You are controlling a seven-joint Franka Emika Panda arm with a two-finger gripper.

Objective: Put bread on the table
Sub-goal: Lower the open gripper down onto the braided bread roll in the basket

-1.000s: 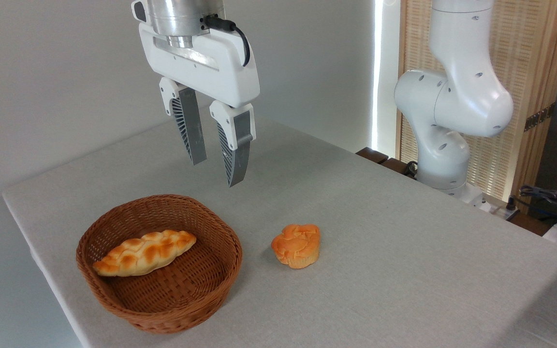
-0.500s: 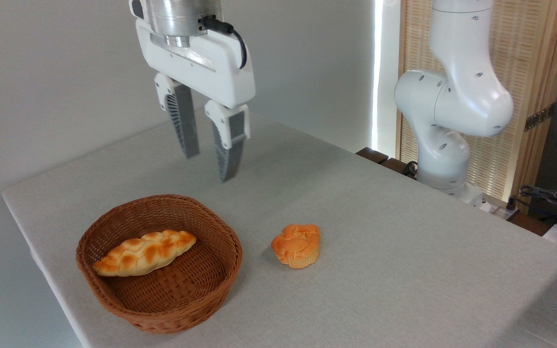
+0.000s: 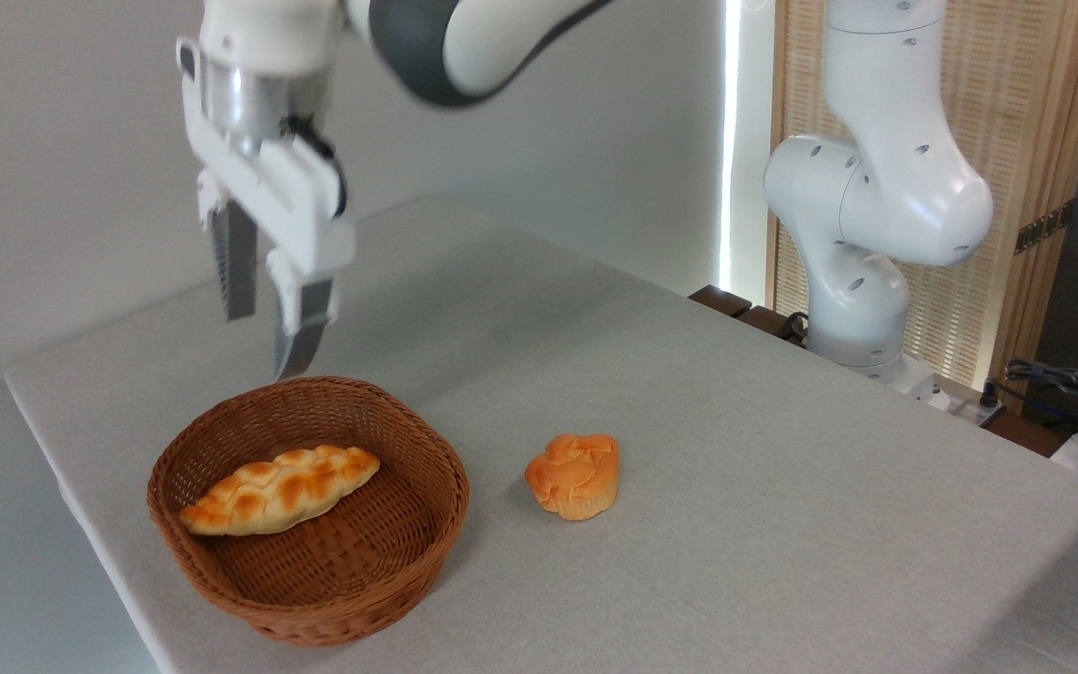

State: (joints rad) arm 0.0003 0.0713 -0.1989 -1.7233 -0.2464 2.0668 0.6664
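Camera view: bread [image 3: 279, 490] lies inside wicker basket [image 3: 221, 571] on table [image 3: 735, 449].

Grey-clothed table [image 3: 735, 487] with wicker basket [image 3: 314, 599] (left) and orange bun [image 3: 575, 474] beside it

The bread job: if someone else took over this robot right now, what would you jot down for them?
Gripper: open, empty, hanging above the back rim of the basket.
Bread: lying inside the basket, untouched.
Muffin: on the table to the right of the basket, not part of the job.
Done: nothing moved yet.
Left: lower onto the bread, grip it, lift it out, set it on bare table.
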